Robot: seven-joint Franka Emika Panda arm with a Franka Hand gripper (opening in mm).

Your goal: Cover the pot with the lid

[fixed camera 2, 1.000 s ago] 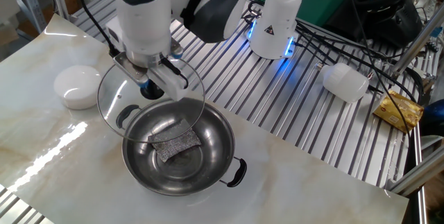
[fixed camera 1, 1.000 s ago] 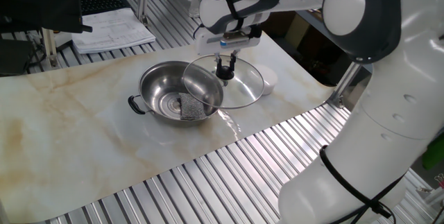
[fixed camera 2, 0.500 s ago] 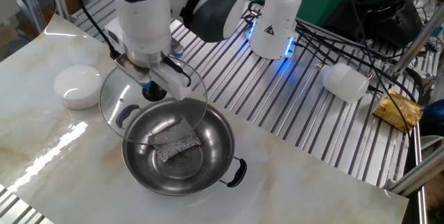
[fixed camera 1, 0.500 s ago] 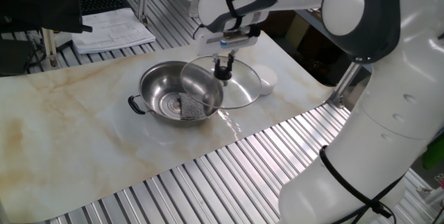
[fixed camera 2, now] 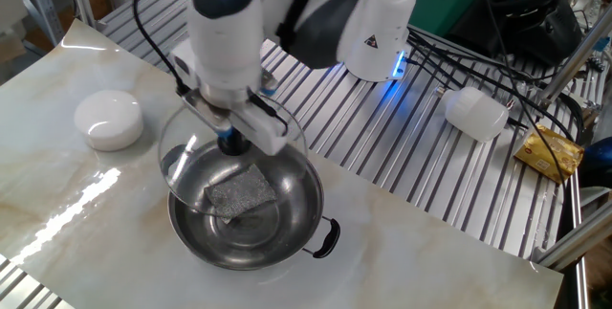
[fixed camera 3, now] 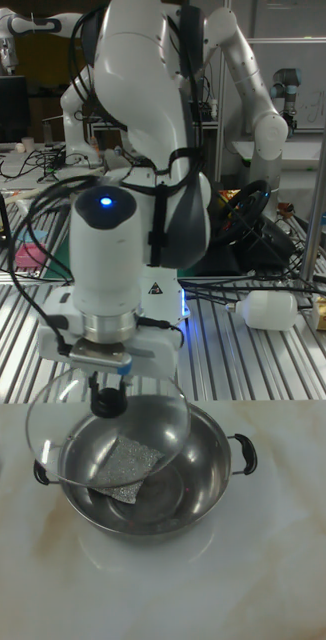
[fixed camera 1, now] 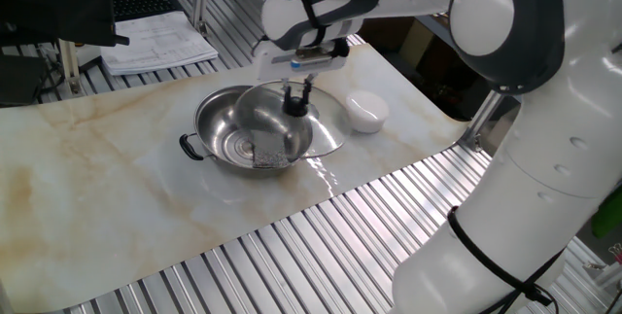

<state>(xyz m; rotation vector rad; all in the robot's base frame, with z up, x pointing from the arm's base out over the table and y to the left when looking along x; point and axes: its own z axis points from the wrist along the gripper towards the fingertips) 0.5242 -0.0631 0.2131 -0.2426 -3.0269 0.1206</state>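
Pot (fixed camera 2: 287, 228) holds grey pad (fixed camera 2: 236, 191) (lying flat); lid (fixed camera 1: 326, 131) hangs tilted over rim, gripper (fixed camera 1: 293, 103) clamping knob

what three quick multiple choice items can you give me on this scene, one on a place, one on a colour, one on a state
1. Where is the grey scrub pad?
A. inside the pot
B. on the marble beside the pot
C. on the white dome

2. What colour is the lid's knob?
A. red
B. black
C. white

3. What state is the lid in?
A. flat on the table
B. seated level on the pot
C. held tilted over the pot

Answers: 1 A, the pad lies on the floor of the pot. 2 B, the knob between the fingers is black. 3 C, the gripper holds it slanted, partly over the pot.
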